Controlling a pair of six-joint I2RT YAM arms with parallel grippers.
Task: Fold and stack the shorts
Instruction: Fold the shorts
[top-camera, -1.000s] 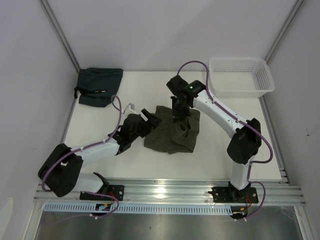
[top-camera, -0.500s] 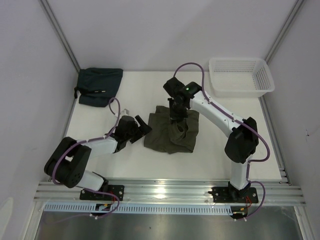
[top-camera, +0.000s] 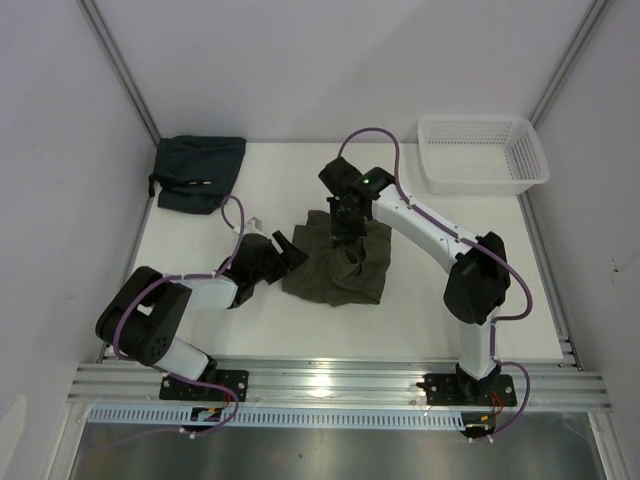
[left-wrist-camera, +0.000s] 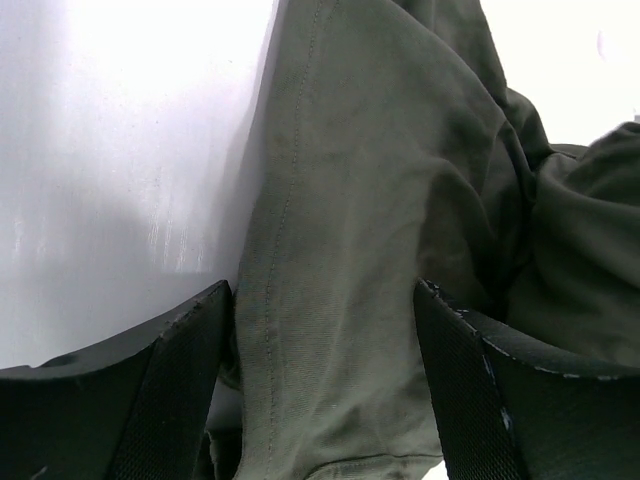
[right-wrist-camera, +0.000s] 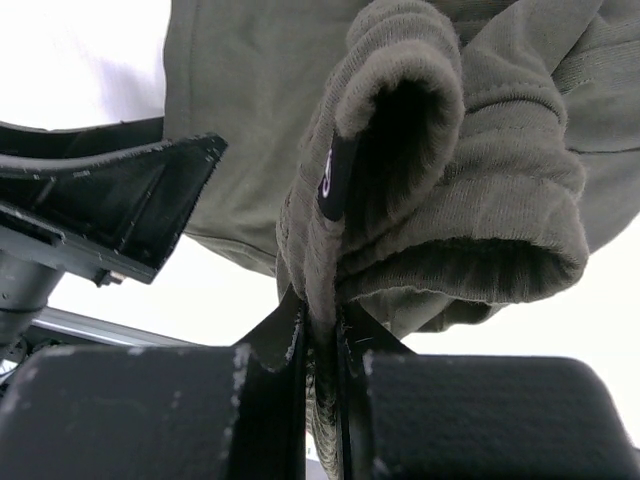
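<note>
Olive-green shorts (top-camera: 335, 270) are seen bunched up in the middle of the counter (top-camera: 430, 300), roughly between the two arms, so the fold is judged only partway done and nothing is stacked yet. A ridge of cloth near the far edge is pinched tight by the right gripper (top-camera: 343, 228), and a thick roll of fabric is seen hanging from it in the right wrist view. The left gripper (top-camera: 283, 255) is held wide at the left edge of the shorts, with a stitched seam lying between its fingers (left-wrist-camera: 170, 390) but not clamped, as far as can be told. What could go wrong: only a thin pinch is held on the right, so if the cloth gets lifted or dragged much further it could be pulled out of the jaws. The whole pile could also be hauled along crooked, since the left side isn't pinned. If the left gripper is closed where it sits, extra layers could be caught and the fold messed up. Compared with a second ago, the right gripper is shifted a bit to the left and the shorts are dragged that way with it. The left gripper has been drawn back off the cloth's corner to its edge. The dark cloth (top-camera: 197, 172) in the far left corner and the basket (top-camera: 480, 150) are unchanged.
</note>
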